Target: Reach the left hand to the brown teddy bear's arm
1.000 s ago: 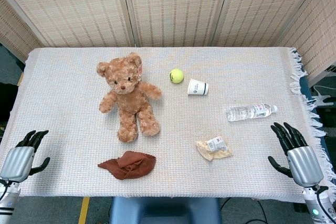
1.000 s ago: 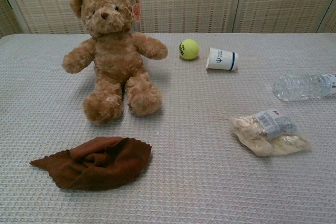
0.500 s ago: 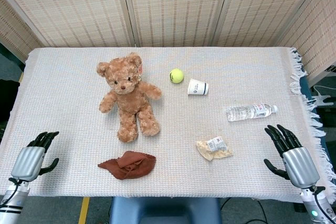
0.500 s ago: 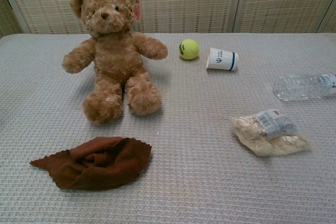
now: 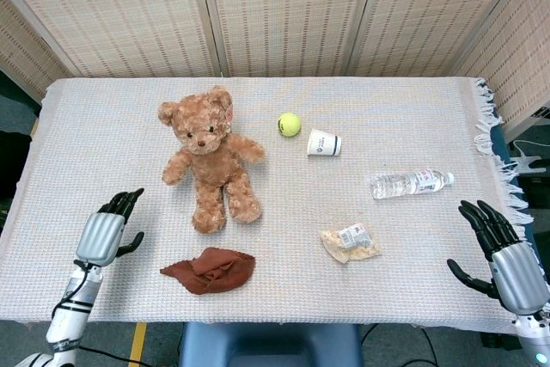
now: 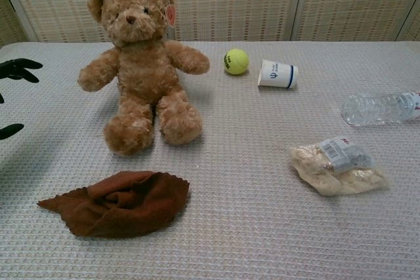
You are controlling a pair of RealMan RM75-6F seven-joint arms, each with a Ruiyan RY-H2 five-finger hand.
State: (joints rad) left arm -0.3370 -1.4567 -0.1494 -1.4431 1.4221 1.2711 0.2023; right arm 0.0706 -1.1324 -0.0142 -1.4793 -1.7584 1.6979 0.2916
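Note:
The brown teddy bear (image 5: 209, 159) sits upright on the cloth-covered table, facing me, also seen large in the chest view (image 6: 139, 63). Its near-side arm (image 5: 175, 169) sticks out to the left (image 6: 98, 74). My left hand (image 5: 107, 229) hovers over the table's front left, fingers spread and holding nothing, a short way below and left of that arm. In the chest view only its dark fingertips (image 6: 18, 69) show at the left edge. My right hand (image 5: 505, 251) is open at the table's front right edge.
A brown rag (image 5: 209, 269) lies crumpled in front of the bear. A tennis ball (image 5: 289, 124), a tipped paper cup (image 5: 324, 143), a lying water bottle (image 5: 411, 183) and a bagged snack (image 5: 351, 242) are spread to the right.
My left hand has moved from the front left corner right and forward toward the bear. My right hand has drifted right, toward the table's edge.

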